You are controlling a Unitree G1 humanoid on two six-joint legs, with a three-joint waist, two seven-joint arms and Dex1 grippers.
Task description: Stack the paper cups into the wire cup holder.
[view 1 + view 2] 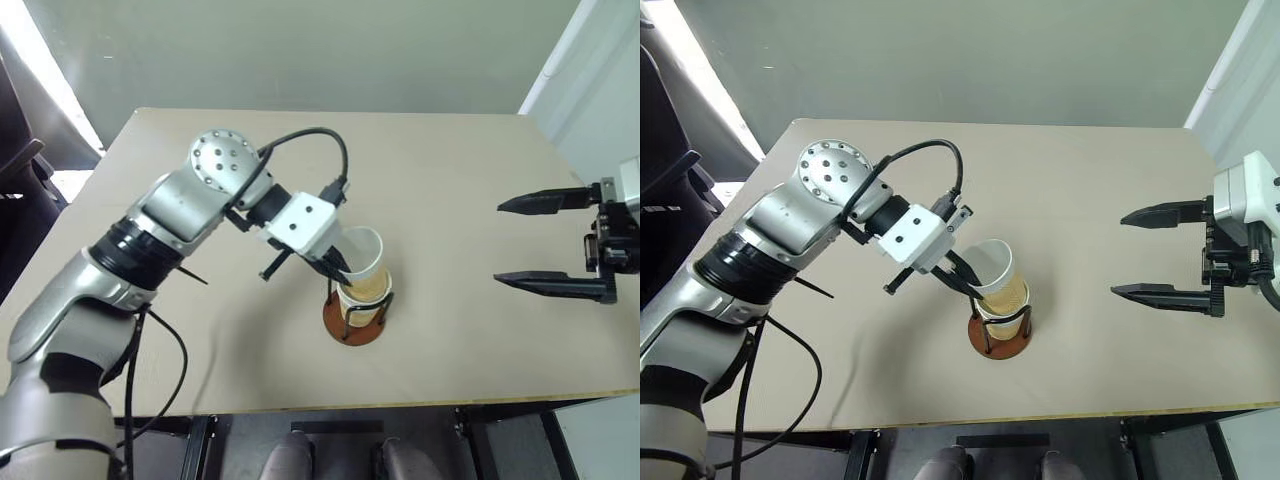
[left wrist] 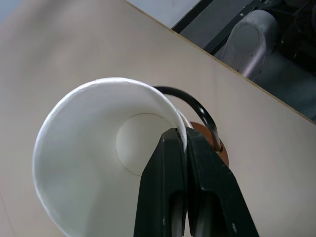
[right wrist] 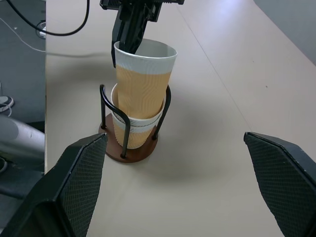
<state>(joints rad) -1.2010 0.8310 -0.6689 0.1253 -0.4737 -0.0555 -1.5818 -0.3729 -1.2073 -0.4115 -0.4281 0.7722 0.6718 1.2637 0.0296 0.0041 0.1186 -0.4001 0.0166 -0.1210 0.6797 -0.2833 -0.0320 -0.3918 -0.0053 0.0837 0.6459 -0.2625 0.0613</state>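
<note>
Near the middle of the tan table (image 1: 460,180), toward its front edge: wire cup holder (image 3: 127,146), reddish-brown disc base, black wire loops rising round a paper cup already seated inside. Second cup, the top paper cup (image 3: 143,81), pushed partway into the seated one, leaning slightly, white rim well above the wire loops. Left gripper (image 1: 340,268) reaching down from the left, fingers (image 2: 170,187) nearly together and pinching the rim of that top cup, one finger inside the white wall, one outside. Right gripper (image 1: 545,240) off to the right, well apart from the holder, spread wide, holding nothing, touching nothing, both black fingers pointing toward the cups. Black cable looping over the left wrist and hanging down along the arm. Table surface bare, pale and matte, front edge a lighter strip. Behind, a plain grey-green wall (image 1: 300,50); white vertical trim (image 1: 575,50) at the far right corner.
</note>
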